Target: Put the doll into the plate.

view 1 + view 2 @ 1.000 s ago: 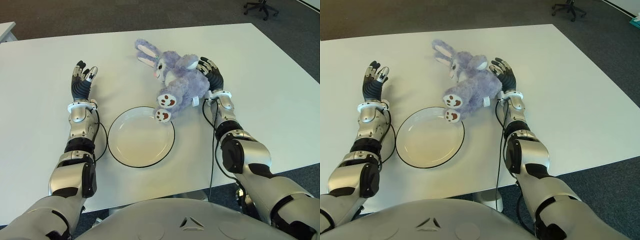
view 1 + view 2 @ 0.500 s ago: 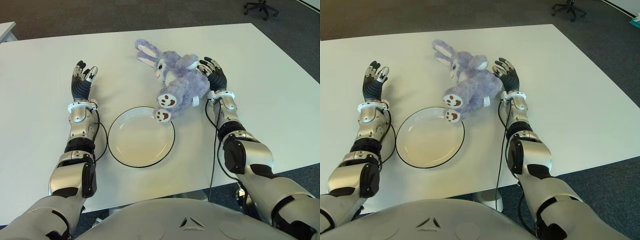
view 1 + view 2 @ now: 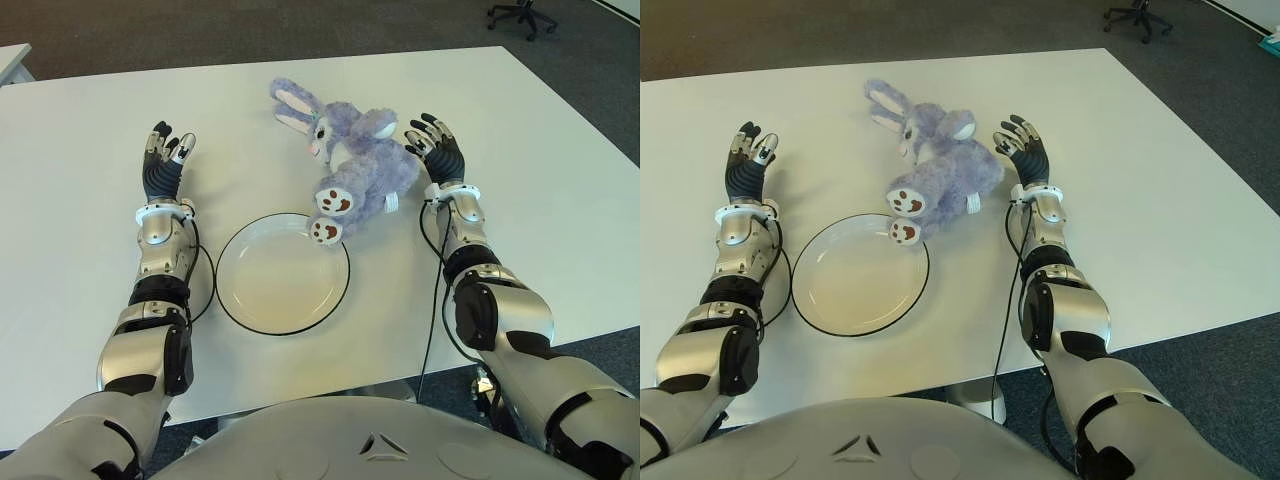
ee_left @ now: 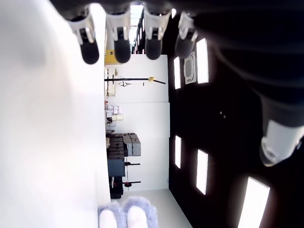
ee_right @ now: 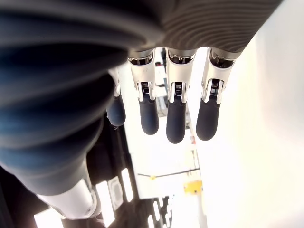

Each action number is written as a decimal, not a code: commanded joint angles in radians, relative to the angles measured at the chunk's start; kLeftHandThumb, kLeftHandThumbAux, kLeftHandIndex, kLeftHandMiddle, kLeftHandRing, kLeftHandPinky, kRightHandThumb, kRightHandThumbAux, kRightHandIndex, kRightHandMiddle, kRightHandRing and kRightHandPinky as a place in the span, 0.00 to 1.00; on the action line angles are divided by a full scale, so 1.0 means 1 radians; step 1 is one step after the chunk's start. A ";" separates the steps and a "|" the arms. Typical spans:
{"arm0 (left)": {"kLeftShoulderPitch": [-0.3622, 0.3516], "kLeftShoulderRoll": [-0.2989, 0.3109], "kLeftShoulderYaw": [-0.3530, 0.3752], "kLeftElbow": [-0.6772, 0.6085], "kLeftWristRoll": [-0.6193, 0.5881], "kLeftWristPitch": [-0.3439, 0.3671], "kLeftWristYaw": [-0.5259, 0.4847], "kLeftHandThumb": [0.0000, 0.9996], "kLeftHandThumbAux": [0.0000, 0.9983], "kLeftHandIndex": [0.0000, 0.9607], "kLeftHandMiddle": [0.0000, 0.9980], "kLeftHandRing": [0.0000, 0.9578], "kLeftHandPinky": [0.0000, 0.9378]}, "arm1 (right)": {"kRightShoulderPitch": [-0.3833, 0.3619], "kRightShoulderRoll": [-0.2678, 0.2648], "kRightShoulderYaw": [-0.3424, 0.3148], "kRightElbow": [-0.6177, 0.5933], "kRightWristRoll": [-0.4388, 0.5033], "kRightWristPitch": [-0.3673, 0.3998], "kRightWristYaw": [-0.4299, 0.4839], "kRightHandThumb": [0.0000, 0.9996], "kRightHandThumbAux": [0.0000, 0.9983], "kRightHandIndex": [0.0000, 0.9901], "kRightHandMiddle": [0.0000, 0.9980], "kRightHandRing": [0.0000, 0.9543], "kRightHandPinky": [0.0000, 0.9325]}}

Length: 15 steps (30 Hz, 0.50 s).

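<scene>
Two hands flank our work. Nearest us sits the white plate [image 3: 283, 272], empty but for one paw of the purple plush rabbit [image 3: 352, 166] overhanging its far rim. Rabbit lies diagonally, feet toward plate, ears pointing away and left. Our right hand [image 3: 441, 157], fingers spread, holding nothing, is just right of its body, about level with our left hand [image 3: 165, 166], also spread wide.
</scene>
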<state>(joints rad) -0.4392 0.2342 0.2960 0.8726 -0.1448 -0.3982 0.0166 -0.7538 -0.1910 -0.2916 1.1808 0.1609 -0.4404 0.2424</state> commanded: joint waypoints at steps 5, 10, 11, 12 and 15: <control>0.118 -0.035 -0.012 0.077 0.011 0.030 -0.002 0.04 0.54 0.00 0.06 0.08 0.11 | 0.097 -0.005 0.006 0.034 -0.007 0.032 -0.001 0.21 0.71 0.14 0.20 0.25 0.29; 0.116 -0.035 -0.010 0.075 0.009 0.035 -0.002 0.05 0.54 0.00 0.06 0.09 0.11 | 0.106 -0.013 0.007 0.028 -0.004 0.031 0.005 0.19 0.68 0.15 0.21 0.25 0.29; 0.116 -0.035 -0.010 0.074 0.008 0.035 -0.002 0.05 0.54 0.00 0.06 0.09 0.11 | 0.109 -0.016 0.006 0.026 -0.003 0.030 0.008 0.19 0.68 0.15 0.21 0.25 0.29; 0.116 -0.036 -0.009 0.074 0.008 0.035 -0.003 0.05 0.54 0.00 0.06 0.09 0.11 | 0.111 -0.017 0.005 0.025 -0.002 0.030 0.010 0.19 0.68 0.15 0.21 0.25 0.29; 0.116 -0.036 -0.009 0.074 0.006 0.036 -0.006 0.06 0.54 0.00 0.06 0.09 0.12 | 0.118 -0.022 0.003 0.021 0.001 0.026 0.017 0.19 0.68 0.14 0.21 0.25 0.30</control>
<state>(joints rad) -0.4389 0.2351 0.2959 0.8729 -0.1447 -0.3954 0.0166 -0.7242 -0.2235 -0.2870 1.1630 0.1609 -0.4434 0.2540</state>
